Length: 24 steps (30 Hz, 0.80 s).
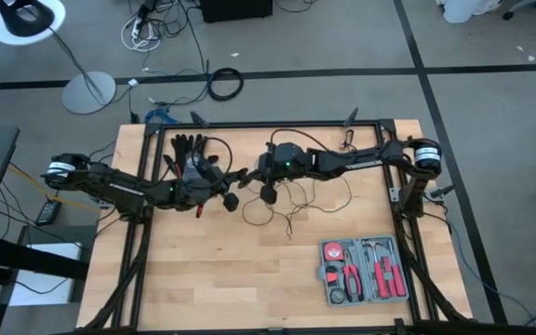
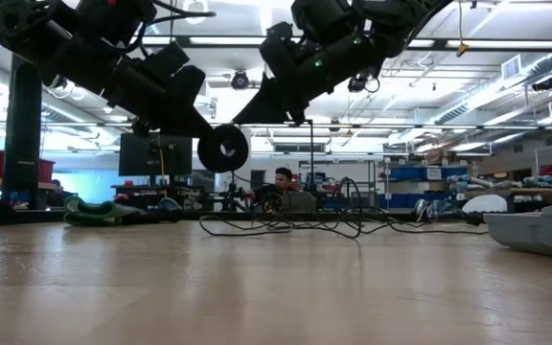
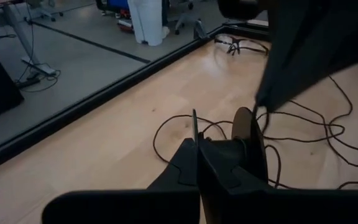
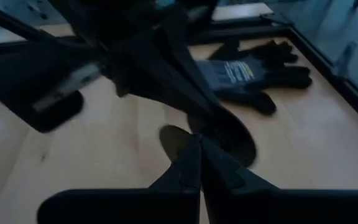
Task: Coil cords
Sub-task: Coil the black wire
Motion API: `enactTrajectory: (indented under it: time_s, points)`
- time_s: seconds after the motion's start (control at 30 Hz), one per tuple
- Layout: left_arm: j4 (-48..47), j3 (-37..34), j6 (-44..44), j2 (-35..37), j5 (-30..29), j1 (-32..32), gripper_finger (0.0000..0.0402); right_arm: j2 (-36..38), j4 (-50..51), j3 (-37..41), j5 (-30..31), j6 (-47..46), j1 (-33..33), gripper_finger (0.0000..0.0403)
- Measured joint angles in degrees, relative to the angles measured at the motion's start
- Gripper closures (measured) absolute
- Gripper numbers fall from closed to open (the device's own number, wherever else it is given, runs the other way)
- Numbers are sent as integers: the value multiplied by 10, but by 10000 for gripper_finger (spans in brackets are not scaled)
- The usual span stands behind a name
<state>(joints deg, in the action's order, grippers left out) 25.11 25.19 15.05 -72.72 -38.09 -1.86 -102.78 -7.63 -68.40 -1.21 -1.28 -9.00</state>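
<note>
The cord is a thin black wire lying in loose loops [image 1: 296,200] on the wooden table, also seen in the low view [image 2: 286,225]. Apart from it is a small round black disc [image 2: 222,149]. My left gripper [image 1: 223,195] reaches in from the left and is shut at the disc, holding the disc [image 3: 250,142] above the table. My right gripper [image 1: 247,177] comes from the right, shut, with its tips [image 4: 199,146] just short of the disc [image 4: 232,140]. I see nothing between its fingers. My left gripper [image 3: 197,146] is shut at the disc. The disc stands on edge beside the fingertips [image 3: 229,155], lifted clear of the table. The fingers hide whether they pinch the disc's rim. They slant down from the table's left, and the wire lies slack on the table.
A black work glove [image 1: 192,151] lies at the far left of the table, behind my left gripper. An open grey tool case [image 1: 366,270] with red-handled tools sits near the front right. Bare wood lies along the near edge [image 1: 212,288].
</note>
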Motion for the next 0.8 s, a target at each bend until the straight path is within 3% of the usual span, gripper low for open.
enactTrajectory:
  time_s: [0.3,0.6,0.8]
  points:
    - [10,0,2,8,25,0,402,9,115,0,19,0,-22,392]
    - [15,0,2,39,-14,0,401,9,182,0,16,-3,-19,365]
    - [-38,0,7,72,-25,0,401,10,255,0,16,-3,-19,370]
